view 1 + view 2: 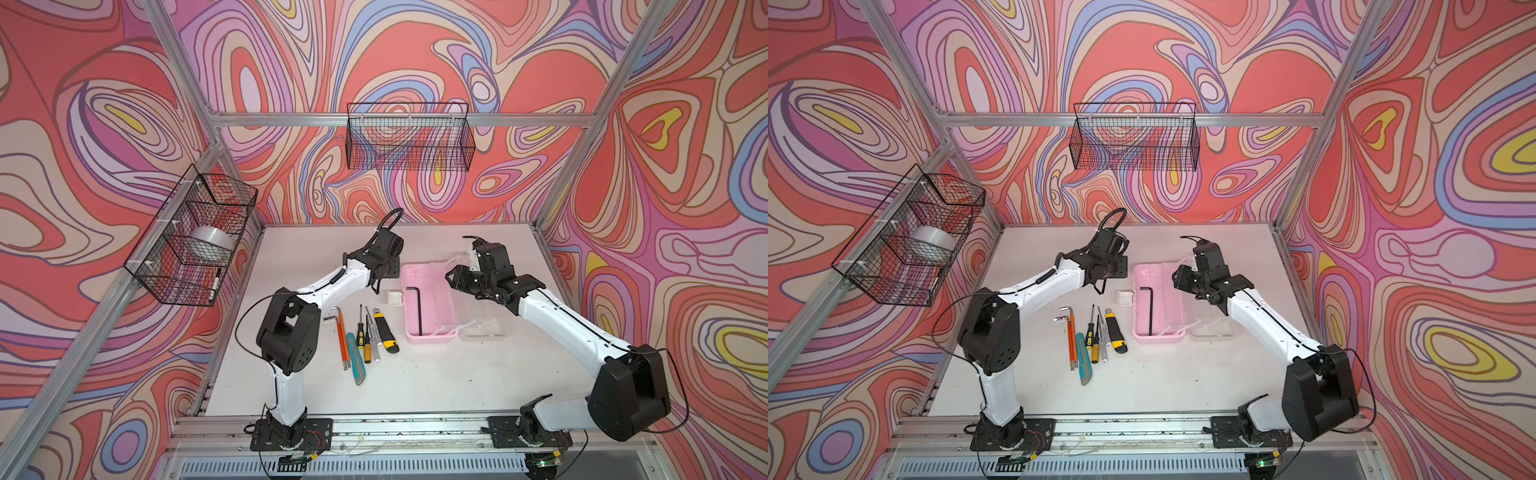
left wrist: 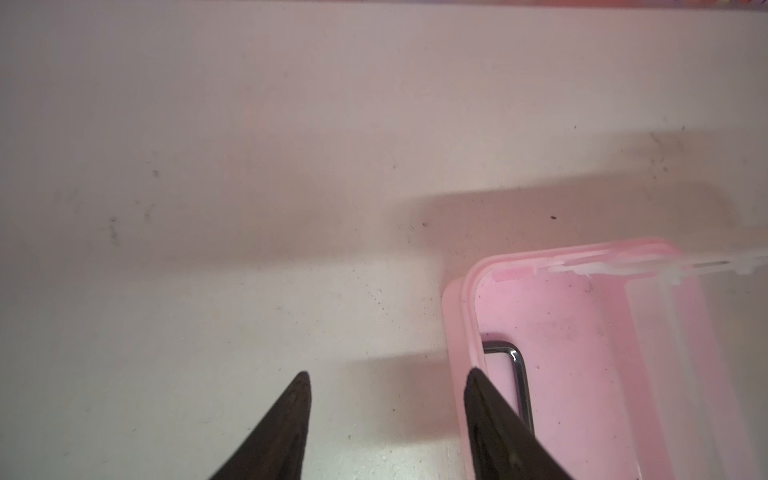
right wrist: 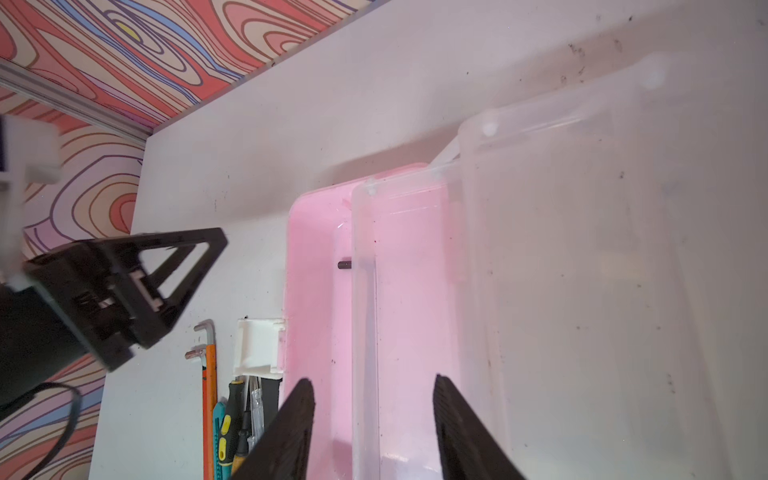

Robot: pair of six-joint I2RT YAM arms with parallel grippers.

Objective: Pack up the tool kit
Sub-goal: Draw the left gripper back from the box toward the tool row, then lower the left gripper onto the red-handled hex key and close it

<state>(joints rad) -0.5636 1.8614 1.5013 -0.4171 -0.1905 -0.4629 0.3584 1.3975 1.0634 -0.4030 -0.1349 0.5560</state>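
Observation:
The pale-pink case [image 1: 434, 299] [image 1: 1167, 307] lies open on the table, its translucent lid [image 1: 486, 328] [image 3: 582, 270] folded out to the right. A black hex key [image 1: 419, 309] [image 2: 517, 365] lies inside. Left of the case lie the yellow-black knife [image 1: 385, 331], teal knife [image 1: 355, 357], small screwdrivers [image 1: 368, 336] and orange-handled hex keys [image 1: 343, 336]. My left gripper [image 2: 388, 374] [image 1: 377, 279] is open and empty; one finger stands over the case's far left rim, the other over bare table. My right gripper [image 3: 372, 378] [image 1: 453, 277] is open over the case, straddling the lid's edge.
A white latch [image 1: 395, 297] sticks out from the case's left side. One black wire basket [image 1: 409, 137] hangs on the back wall. Another [image 1: 195, 237] on the left wall holds a tape roll [image 1: 208, 243]. Aluminium frame posts border the table.

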